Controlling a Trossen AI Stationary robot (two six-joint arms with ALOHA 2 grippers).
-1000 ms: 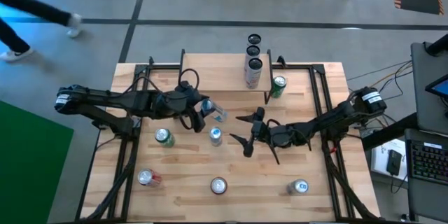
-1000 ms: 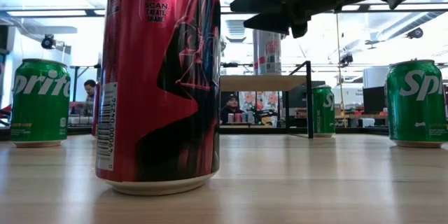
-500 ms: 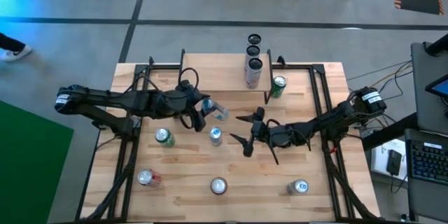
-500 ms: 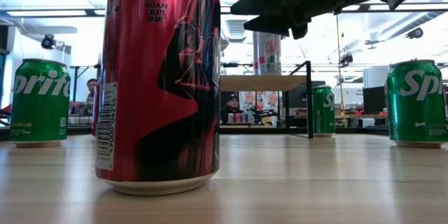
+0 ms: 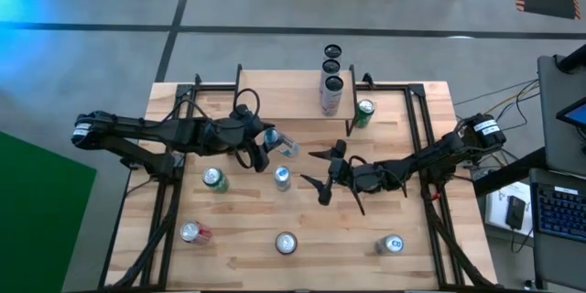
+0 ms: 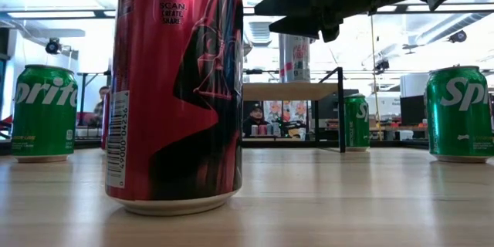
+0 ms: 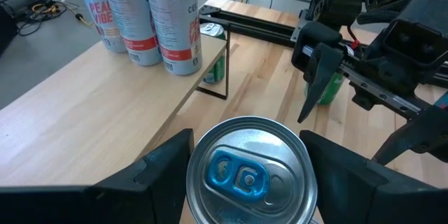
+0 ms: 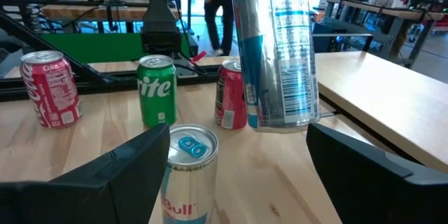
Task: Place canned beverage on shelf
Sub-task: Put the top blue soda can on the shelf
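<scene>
A light-wood table (image 5: 302, 265) on a grey shop floor is filling the high view. Nearest, along the lower edge, a red can (image 5: 286, 243) is standing untouched. Above it at centre, the right tool (image 5: 322, 169) is hovering with its jaws spread and empty, likely lined up on the Red Bull can (image 5: 282, 179) just to its left. Left of centre, the left tool (image 5: 268, 146) is gripping a tilted silver-blue can (image 5: 284, 146) clear of the table, presumably carrying it toward the shelf (image 5: 284, 96) at upper centre, where tall cans (image 5: 330, 87) are occupying the right part.
</scene>
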